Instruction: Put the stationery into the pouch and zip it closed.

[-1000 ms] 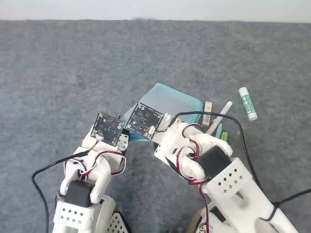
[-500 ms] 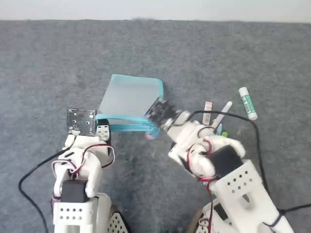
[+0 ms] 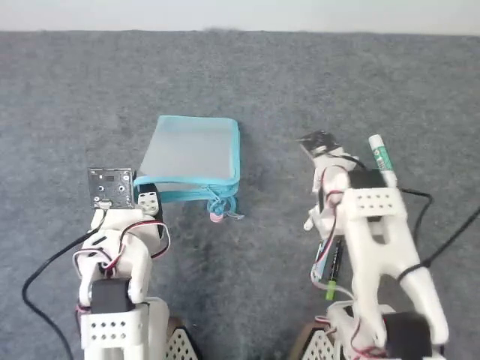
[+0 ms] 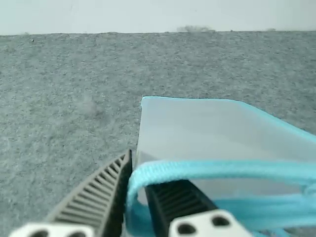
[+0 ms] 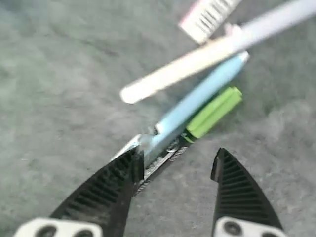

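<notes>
The pouch (image 3: pixel 191 154), translucent with a teal zip edge, lies flat left of centre. My left gripper (image 4: pixel 136 192) is shut on the teal edge of the pouch (image 4: pixel 207 133) at its near left corner. The zip pull (image 3: pixel 217 208) hangs at the near right corner. My right gripper (image 5: pixel 177 158) stands open just above a cluster of stationery: a white pen (image 5: pixel 222 49), a blue pen (image 5: pixel 197 103), a green marker (image 5: pixel 212 112) and a small barcoded piece (image 5: pixel 207 15). In the high view the right arm (image 3: pixel 360 217) covers most of that cluster.
A green and white glue stick (image 3: pixel 382 160) lies on the grey felt beside the right arm's far end. Ends of pens (image 3: pixel 330 266) stick out under the right arm. Bare felt stretches between the pouch and the right arm.
The pouch has been dragged left and turned square to the table. The right arm left the pouch and swung right over the pens. The left arm shifted left, holding the pouch.
</notes>
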Tool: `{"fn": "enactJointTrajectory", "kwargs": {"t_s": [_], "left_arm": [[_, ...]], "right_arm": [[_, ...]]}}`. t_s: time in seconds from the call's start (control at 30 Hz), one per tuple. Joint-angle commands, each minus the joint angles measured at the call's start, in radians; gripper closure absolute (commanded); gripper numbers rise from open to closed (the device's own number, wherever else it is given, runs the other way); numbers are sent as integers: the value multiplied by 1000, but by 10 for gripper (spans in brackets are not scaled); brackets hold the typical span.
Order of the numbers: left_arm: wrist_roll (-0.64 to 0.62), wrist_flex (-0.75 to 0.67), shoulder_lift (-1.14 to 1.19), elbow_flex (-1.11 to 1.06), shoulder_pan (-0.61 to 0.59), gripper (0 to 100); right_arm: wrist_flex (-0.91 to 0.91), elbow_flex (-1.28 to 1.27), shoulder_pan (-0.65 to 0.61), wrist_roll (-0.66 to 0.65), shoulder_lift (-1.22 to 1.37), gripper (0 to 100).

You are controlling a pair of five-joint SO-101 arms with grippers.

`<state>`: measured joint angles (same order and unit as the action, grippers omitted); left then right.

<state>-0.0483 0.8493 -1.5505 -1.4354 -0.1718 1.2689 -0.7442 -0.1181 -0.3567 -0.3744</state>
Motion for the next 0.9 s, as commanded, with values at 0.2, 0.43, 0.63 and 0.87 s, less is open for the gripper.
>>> {"fn": "enactJointTrajectory", "kwargs": {"t_s": [0.2,0.43,0.63,0.87], "left_arm": [[-2,-34,15,10,-9,991],[0,-34,15,10,-9,991],[0,-34,15,10,-9,990],[0,-34,15,10,-9,990]], "right_arm": [[-30,72,97,-74,116,775],[-117,72,97,-74,308,775],[-189,80,99,-72,421,920],[-130,201,107,-74,357,993]]}}
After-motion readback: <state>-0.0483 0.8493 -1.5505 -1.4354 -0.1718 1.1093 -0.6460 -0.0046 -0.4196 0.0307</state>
